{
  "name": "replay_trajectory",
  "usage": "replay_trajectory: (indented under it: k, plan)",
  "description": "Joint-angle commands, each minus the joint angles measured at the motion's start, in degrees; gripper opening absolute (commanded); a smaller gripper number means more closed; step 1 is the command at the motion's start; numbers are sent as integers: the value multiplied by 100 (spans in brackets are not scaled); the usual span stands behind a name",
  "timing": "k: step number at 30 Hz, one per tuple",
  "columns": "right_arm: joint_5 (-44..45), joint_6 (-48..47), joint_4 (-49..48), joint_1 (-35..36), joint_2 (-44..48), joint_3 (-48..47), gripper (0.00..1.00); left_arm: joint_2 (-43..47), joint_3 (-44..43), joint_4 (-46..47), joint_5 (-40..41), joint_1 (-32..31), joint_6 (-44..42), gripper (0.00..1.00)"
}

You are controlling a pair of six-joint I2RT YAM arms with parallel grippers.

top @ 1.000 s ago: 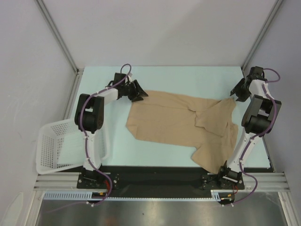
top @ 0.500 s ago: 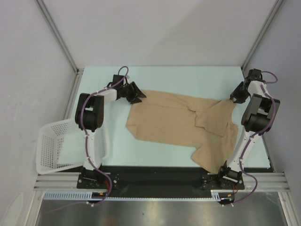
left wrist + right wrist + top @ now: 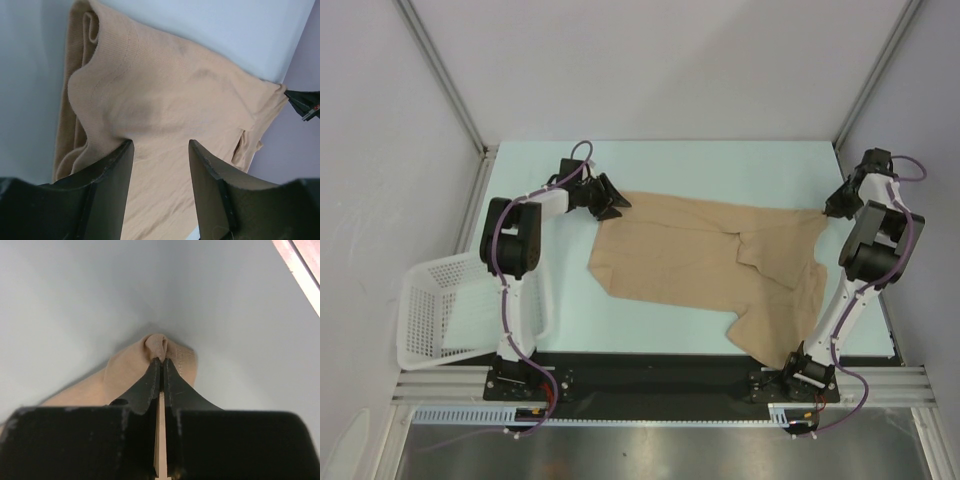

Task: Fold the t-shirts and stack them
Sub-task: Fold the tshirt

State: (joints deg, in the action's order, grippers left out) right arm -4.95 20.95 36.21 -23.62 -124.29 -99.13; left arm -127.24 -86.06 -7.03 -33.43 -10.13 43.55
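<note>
One tan t-shirt [image 3: 700, 255] lies spread and rumpled across the pale table, one sleeve hanging toward the near right. My left gripper [image 3: 617, 203] sits at the shirt's far left corner. In the left wrist view its fingers [image 3: 160, 150] stand apart over the cloth [image 3: 165, 90], which bulges up against the left finger. My right gripper [image 3: 832, 208] is at the shirt's far right corner. In the right wrist view it [image 3: 161, 360] is shut on a small pinch of tan cloth [image 3: 125, 370], pulled taut.
A white lattice basket [image 3: 430, 310] hangs tilted off the table's left edge beside the left arm. Bare table [image 3: 720, 165] lies behind the shirt. Metal frame posts stand at the back corners, the right one close to my right gripper.
My right gripper has moved right toward the table's edge, drawing the shirt's far right corner out with it. My left gripper shifted slightly left, then held still.
</note>
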Motion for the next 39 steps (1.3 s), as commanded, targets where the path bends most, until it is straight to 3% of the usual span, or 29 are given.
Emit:
replay_trajectory:
  k: [1,8,9,10,13,17,23,26,29,33,39]
  plan:
    - [238,260,-148,-55,-17,-19,0,-161,-148,-88,56,55,-13,55]
    - [934,638,-26,-82,1,96,1,-126,-165,-184,152,55,-118,54]
    - [882,638,-61,-108,-7,96,5,-99,-183,-237,170,55,-232,54]
    - [777,569,-52,-117,-60,-17,18,-64,-235,-299,179,55,-303,55]
    - [855,306,307,-99,-218,-578,41,199,-420,-597,205,38,-636,62]
    - [1373,33,1316,67,-228,-1240,59,805,-569,-1159,249,20,-1128,78]
    - [1673,93,1425,243,571,-794,79,1937,-544,-1995,1047,-112,-1937,82]
    - [894,-125,1152,226,643,-520,84,2124,-359,-2004,1400,-103,-2314,80]
    - [374,-170,863,165,599,-318,85,1801,-481,-1768,1129,-94,-2544,78]
    - [-102,-100,405,33,757,262,89,1073,-1068,-1793,1268,-68,-2606,83]
    - [-567,-301,203,-266,652,640,85,69,-2097,-2153,1611,11,-2852,84]
